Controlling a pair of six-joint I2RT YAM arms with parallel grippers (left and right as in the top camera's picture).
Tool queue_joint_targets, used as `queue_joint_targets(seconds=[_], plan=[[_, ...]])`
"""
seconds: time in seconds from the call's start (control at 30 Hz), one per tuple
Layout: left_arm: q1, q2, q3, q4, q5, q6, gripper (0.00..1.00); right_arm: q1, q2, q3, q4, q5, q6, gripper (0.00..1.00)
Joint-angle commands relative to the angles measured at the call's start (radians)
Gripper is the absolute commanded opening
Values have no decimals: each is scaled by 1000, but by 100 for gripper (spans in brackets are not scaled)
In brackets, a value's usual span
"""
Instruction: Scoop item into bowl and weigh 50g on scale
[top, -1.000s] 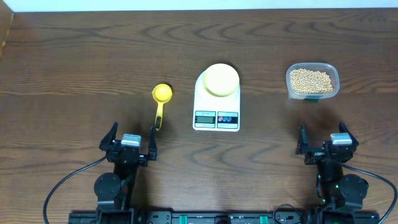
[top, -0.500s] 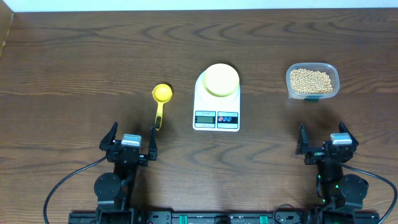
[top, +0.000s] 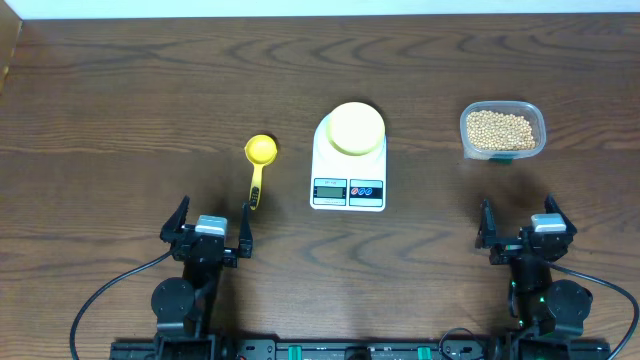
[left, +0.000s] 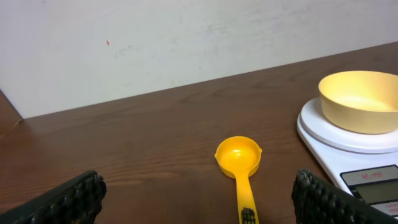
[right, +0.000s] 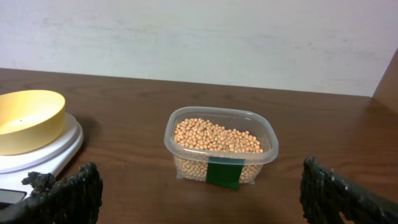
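Observation:
The pale yellow bowl (top: 356, 128) stands empty on the white scale (top: 349, 190), mid-table; both show in the left wrist view (left: 360, 99) (left: 348, 140) and right wrist view (right: 28, 118) (right: 50, 155). The tan beans (top: 500, 129) fill a clear plastic container (top: 536, 128) at right, also in the right wrist view (right: 217, 137) (right: 267, 149). A bright yellow scoop (top: 258, 165) lies left of the scale, seen in the left wrist view (left: 239, 165). My left gripper (top: 212, 228) (left: 199, 202) is open and empty just before the scoop's handle. My right gripper (top: 520, 228) (right: 202, 199) is open and empty before the container.
A green label (right: 226, 172) marks the container's near side. The dark wooden table (top: 130, 120) ends at a pale wall (left: 186, 37) at the back. Cables run from both grippers' wrists toward the front edge.

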Motion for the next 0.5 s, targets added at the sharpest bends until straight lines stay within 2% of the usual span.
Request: queue_joint_targets(seconds=[0.0, 0.47], plan=[[5, -4, -17, -25, -9, 5, 97, 6, -6, -1, -4, 1, -2, 99], [5, -4, -17, -10, -8, 5, 98, 6, -6, -1, -5, 1, -2, 99]])
